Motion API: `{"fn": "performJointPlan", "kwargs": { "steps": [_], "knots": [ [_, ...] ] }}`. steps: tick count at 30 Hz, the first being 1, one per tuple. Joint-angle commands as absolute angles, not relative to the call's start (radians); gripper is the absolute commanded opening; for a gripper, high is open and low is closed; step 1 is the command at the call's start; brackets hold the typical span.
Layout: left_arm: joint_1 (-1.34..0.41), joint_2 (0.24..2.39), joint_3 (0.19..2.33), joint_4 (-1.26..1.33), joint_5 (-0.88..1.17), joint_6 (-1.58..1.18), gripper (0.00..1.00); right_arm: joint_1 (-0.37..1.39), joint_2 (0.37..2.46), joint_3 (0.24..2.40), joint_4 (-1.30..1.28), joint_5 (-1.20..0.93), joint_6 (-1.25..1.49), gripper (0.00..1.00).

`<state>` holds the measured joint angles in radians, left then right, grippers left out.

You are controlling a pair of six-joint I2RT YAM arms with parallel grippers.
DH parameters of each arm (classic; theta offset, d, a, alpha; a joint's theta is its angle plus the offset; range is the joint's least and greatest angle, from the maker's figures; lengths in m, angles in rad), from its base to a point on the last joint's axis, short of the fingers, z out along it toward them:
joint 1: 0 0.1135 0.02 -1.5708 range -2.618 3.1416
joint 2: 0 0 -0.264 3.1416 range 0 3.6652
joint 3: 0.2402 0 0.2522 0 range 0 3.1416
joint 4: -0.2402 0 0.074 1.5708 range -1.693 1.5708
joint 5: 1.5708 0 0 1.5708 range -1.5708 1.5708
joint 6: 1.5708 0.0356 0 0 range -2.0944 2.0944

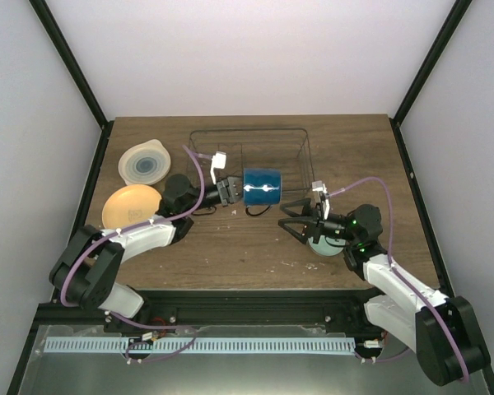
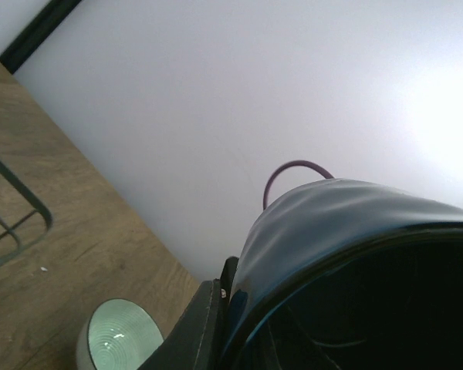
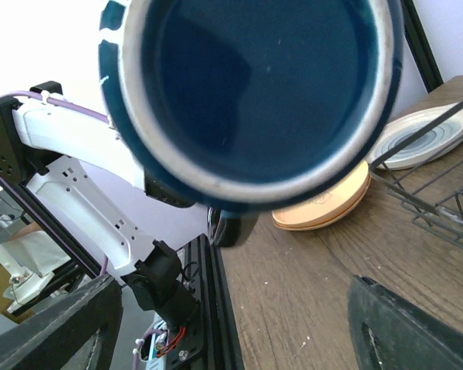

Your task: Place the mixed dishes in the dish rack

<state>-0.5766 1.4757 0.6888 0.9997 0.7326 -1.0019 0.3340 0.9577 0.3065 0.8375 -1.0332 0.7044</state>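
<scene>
My left gripper (image 1: 236,190) is shut on the rim of the dark blue mug (image 1: 262,188), holding it on its side well above the table at the near edge of the dish rack (image 1: 249,136). The mug fills the lower right of the left wrist view (image 2: 355,254). Its base faces the right wrist camera (image 3: 255,92). My right gripper (image 1: 290,218) is wide open and empty, pointing left at the mug, a short gap away. The mint-green bowl (image 1: 325,243) sits under the right wrist. The orange plate (image 1: 130,206) and the cream plate (image 1: 146,163) lie at the left.
The wire rack holds nothing that shows. Its corner appears in the left wrist view (image 2: 15,223), with the mint bowl (image 2: 119,335) below. The right wrist view shows the orange plate (image 3: 332,204), the cream plate (image 3: 424,139) and the table's front rail (image 3: 216,308).
</scene>
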Motion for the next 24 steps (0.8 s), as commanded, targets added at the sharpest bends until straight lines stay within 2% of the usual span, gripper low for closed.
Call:
{"fn": "performJointPlan", "kwargs": {
  "steps": [1, 17, 24],
  "knots": [
    [-0.624, 1.497, 0.727, 1.093, 0.696, -0.976, 0.00, 0.350, 0.963, 0.320, 0.918, -1.051, 0.732, 0.79],
    [-0.665, 1.647, 0.770, 1.284, 0.629, -1.053, 0.00, 0.387, 1.036, 0.346, 0.942, -1.048, 0.734, 0.64],
    [-0.671, 1.655, 0.763, 1.303, 0.623, -1.063, 0.00, 0.388, 1.039, 0.350, 0.942, -1.047, 0.724, 0.50]
  ]
}}
